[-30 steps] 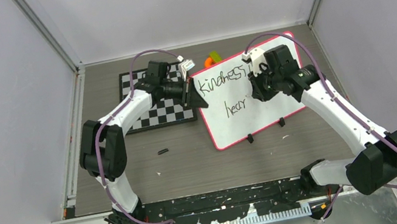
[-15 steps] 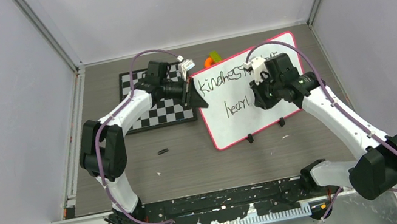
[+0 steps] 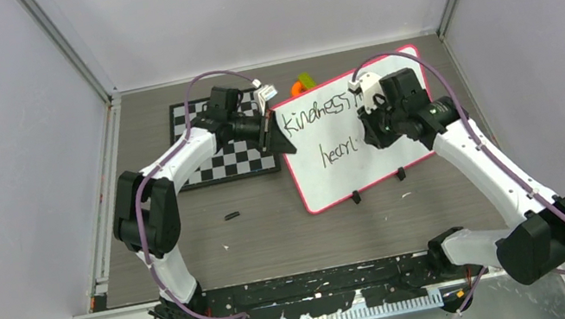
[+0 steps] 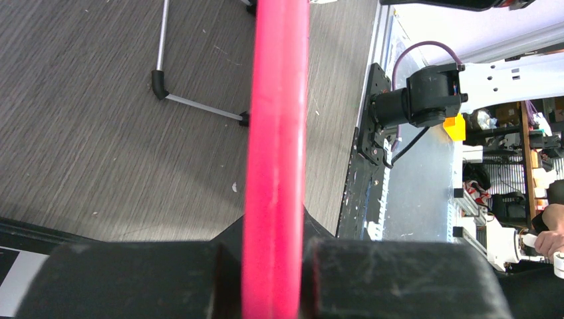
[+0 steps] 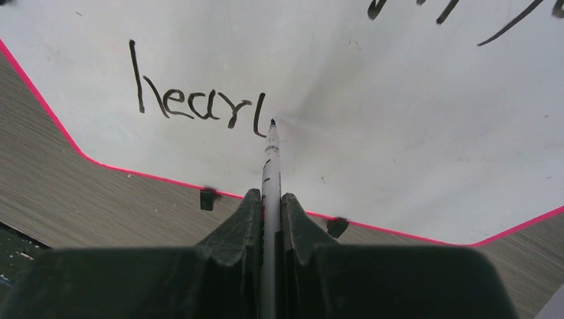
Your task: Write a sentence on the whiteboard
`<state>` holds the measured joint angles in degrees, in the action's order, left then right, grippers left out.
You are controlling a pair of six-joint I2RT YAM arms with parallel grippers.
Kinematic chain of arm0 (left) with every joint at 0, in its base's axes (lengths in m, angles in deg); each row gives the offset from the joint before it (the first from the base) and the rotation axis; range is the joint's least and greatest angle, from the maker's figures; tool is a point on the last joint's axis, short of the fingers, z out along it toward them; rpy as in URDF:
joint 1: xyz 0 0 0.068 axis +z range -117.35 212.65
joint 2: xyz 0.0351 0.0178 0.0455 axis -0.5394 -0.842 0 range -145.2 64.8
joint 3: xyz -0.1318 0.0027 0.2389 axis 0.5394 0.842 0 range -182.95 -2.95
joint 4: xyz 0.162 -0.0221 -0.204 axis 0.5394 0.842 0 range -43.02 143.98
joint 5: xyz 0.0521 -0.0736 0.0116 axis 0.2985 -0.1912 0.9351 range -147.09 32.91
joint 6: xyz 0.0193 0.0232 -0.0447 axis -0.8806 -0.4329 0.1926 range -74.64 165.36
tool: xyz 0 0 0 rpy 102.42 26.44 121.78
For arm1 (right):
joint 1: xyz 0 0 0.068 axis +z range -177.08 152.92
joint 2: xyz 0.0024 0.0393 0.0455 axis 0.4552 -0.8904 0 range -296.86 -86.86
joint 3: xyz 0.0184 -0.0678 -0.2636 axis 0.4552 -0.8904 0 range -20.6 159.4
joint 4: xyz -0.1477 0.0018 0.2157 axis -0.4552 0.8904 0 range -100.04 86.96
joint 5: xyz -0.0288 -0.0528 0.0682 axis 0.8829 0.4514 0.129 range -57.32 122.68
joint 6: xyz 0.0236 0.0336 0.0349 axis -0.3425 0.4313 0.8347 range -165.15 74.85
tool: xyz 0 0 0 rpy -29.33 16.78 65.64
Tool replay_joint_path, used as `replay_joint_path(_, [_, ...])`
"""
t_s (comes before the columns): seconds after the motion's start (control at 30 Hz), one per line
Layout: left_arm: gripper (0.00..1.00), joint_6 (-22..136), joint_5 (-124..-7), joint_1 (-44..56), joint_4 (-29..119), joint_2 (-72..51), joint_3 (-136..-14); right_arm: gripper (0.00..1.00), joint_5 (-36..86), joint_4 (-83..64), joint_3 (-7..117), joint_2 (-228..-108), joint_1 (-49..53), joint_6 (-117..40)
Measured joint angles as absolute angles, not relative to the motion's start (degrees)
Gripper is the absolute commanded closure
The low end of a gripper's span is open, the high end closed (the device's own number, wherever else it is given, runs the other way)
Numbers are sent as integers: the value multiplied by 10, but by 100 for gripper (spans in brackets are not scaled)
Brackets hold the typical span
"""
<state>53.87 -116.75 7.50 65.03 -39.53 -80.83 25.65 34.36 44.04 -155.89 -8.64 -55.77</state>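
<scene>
Both grippers were closed. The right gripper [image 5: 269, 199] held a thin white marker [image 5: 271, 156], its black tip pointing at the whiteboard [image 5: 412, 119] just right of the last stroke of the near word, which read "hearl". Whether the tip touched the surface could not be told. The left gripper [image 4: 274, 262] was clamped on the board's pink-red frame [image 4: 276, 133] at its left edge. The whiteboard sat toward the far right of the grey tabletop [image 3: 276, 240], turned a little, with two black clips [image 3: 356, 196] at its near edge. The sentence [image 3: 313, 114] ran in two lines, the far one partly hidden by the right arm. A checkerboard [image 3: 215, 167] lay left of the board, behind the left arm.
</scene>
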Motion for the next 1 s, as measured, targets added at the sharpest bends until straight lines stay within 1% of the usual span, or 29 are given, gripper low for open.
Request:
replay_joint_path(0.47, [100, 539, -1167, 74, 650, -395, -808, 100, 215, 346, 454, -1573, -86, -549])
replay_joint_path(1.0, [100, 538, -1167, 74, 650, -395, -808, 100, 229, 339, 454, -1586, -92, -548])
